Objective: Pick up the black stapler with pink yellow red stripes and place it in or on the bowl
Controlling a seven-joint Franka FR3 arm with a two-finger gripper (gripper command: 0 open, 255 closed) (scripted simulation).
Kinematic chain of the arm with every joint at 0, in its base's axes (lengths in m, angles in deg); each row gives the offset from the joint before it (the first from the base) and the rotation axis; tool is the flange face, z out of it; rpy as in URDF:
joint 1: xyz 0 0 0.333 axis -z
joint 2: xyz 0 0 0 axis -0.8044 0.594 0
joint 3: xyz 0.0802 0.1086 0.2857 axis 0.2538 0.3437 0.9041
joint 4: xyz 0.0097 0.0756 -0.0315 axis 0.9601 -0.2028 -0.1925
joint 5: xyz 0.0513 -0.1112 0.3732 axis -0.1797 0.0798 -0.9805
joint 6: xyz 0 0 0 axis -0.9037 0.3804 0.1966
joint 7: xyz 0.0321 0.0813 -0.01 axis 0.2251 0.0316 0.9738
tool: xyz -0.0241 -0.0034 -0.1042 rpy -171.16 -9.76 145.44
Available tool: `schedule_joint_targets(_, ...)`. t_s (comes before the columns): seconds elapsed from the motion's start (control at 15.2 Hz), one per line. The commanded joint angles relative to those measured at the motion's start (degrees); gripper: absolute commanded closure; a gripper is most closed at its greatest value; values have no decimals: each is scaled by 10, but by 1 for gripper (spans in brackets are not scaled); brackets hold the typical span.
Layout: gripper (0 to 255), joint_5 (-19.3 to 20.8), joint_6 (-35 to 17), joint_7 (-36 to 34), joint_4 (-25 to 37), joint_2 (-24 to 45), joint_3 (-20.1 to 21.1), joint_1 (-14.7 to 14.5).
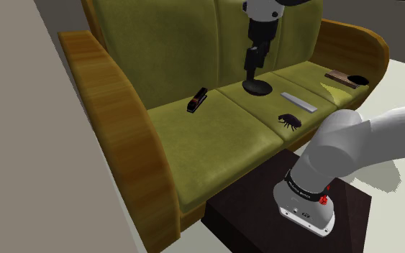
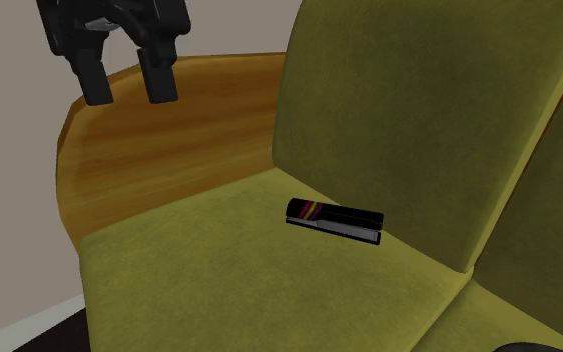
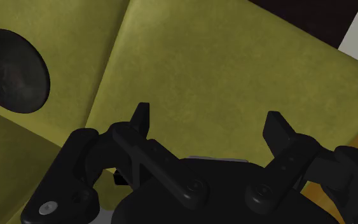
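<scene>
In the shoulder view there is one olive sofa (image 1: 157, 43) with two wooden armrests (image 1: 114, 100) and three seat cushions. One black stapler (image 1: 198, 100) lies flat on the cushion at the view's left, well apart from the one dark bowl (image 1: 257, 88) on the middle cushion. The gripper (image 1: 252, 70) hangs high up and only seems to be above the bowl. Toward the view's right lie one grey flat strip (image 1: 298, 101), one dark beetle-shaped thing (image 1: 290, 121) and one brown block (image 1: 339, 76).

In the second exterior view the stapler (image 2: 334, 220), striped pink, yellow and red near one end, rests on the seat near the backrest. The gripper (image 2: 129, 92) hangs up and to the left of it, apart from it.

In the wrist view the two fingers (image 3: 140, 121) stand wide apart over bare cushion, clasping nothing. The bowl (image 3: 12, 70) sits off to one side.
</scene>
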Motion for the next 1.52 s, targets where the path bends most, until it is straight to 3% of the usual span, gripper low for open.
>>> schedule_joint_targets(0.0,0,0,0,0,0,0,0,0)
schedule_joint_targets(0.66,0,-50,-169,-278,10,179,73,66)
schedule_joint_targets(1.45,0,-31,-322,-586,118,430,98,132)
